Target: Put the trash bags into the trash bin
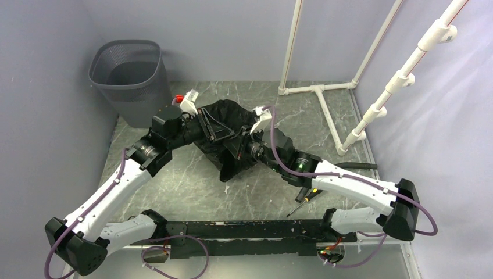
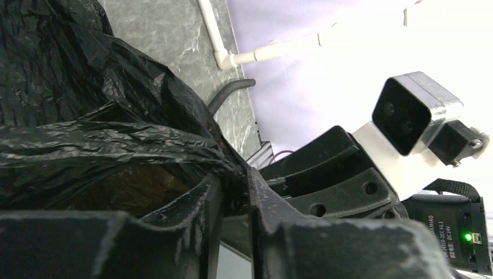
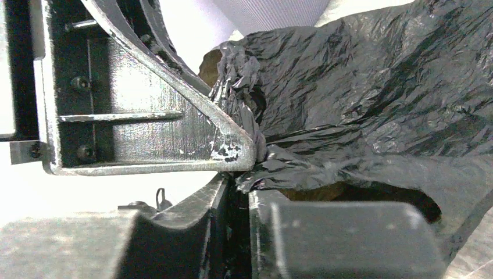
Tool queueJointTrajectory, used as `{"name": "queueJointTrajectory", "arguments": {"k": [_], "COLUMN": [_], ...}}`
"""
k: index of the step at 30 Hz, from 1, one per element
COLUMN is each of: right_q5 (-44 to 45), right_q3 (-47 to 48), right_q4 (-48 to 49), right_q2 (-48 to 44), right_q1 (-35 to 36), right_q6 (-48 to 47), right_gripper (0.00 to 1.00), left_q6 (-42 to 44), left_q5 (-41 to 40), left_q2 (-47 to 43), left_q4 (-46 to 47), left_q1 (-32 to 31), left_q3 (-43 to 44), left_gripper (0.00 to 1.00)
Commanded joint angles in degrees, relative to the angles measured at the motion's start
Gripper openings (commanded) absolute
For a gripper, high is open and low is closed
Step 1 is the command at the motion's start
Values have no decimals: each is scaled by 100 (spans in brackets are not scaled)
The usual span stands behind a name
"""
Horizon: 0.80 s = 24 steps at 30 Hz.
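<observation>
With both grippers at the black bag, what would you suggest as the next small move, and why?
Probably raise both grippers together. The left gripper and right gripper each seem pinched on the bag, which sags onto the table; the bin stands upright at the far left, so the bag must clear its rim.

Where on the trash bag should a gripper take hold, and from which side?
Probably by a gathered ridge of film at the edge of the trash bag, coming in sideways, well above the table. The film is limp and crumpled, hanging from the grippers, so only a standing fold fits between narrow jaws.
</observation>
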Motion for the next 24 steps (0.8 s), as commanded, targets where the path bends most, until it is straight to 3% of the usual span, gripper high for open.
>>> {"name": "queueJointTrajectory", "arguments": {"k": [1,7,10,17,24], "right_q5": [53,-987,-1600,-2280,-2778], "right_q3": [17,81,-56,-302,-452], "right_q4": [-4,-527,-707,-932,-889], "right_q2": [-382,-601,-799,-1181,-1344], "right_q1": [-4,-57,-209,-704,-1023], "right_q6": [-319,-1115,-1368,-1533,-1472], "right_gripper": [14,9,8,8,11], "left_q6": [82,628,1128,1650,1777], "left_q5": [-2,35,301,598,578], "left_q2": [-40,44,226,509,473], "left_q4": [148,-101,-361,-838,-894], "left_q1": [-27,-27,-27,-25,-27], "left_q3": [47,290,592,945,917], "left_gripper": [29,61,68,68,56]}}
